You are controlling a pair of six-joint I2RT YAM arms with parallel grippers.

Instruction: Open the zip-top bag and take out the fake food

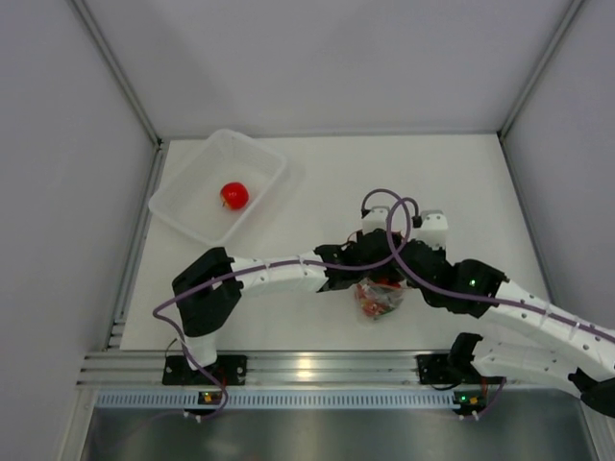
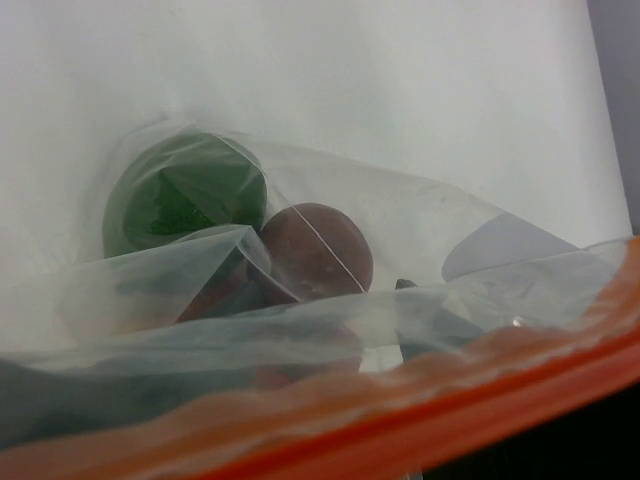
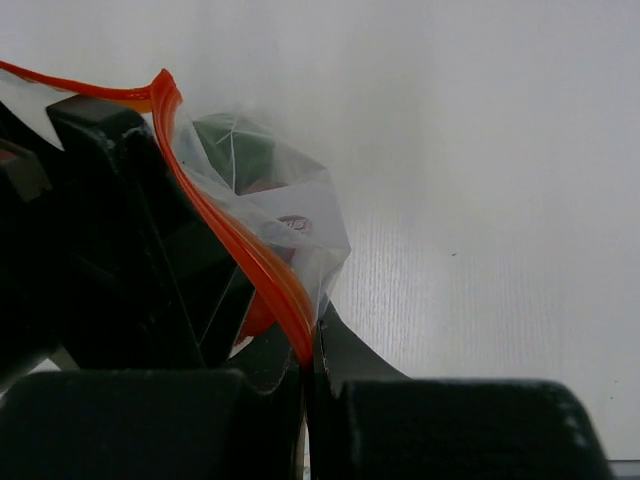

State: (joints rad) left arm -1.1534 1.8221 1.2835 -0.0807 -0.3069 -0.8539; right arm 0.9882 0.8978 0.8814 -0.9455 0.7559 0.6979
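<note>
- Right pincer (image 3: 312, 338): clenched on the orange-red zip strip (image 3: 245, 250), nipping its edge between jaws pressed flat together. Probably done to anchor one lip of the zip-top bag (image 1: 378, 300) against a pull on the other.
- Left pincer (image 1: 363, 279): hard up beside the right pincer, against the same strip from the opposite side. Part open, not gripping.
- Bag: hanging just beyond both pincer tips, low over the counter (image 1: 461, 192), with the strip uppermost. Held so, most likely, to keep the mouth toward the left pincer and the load sagging away from it.
- Inside the bag, a little past the left pincer and behind the strip: a green ball (image 2: 185, 190) and, just beside it, a dark maroon ball (image 2: 320, 252), both under crinkled film.
- Well off to the left of both pincers, farther from the arm bases: a red tomato (image 1: 233, 195) lying in a translucent tub (image 1: 192, 216). Apparently the drop spot for pieces taken out.
- Mouth parted at the left pincer. Likely next need: reaching in.
</note>
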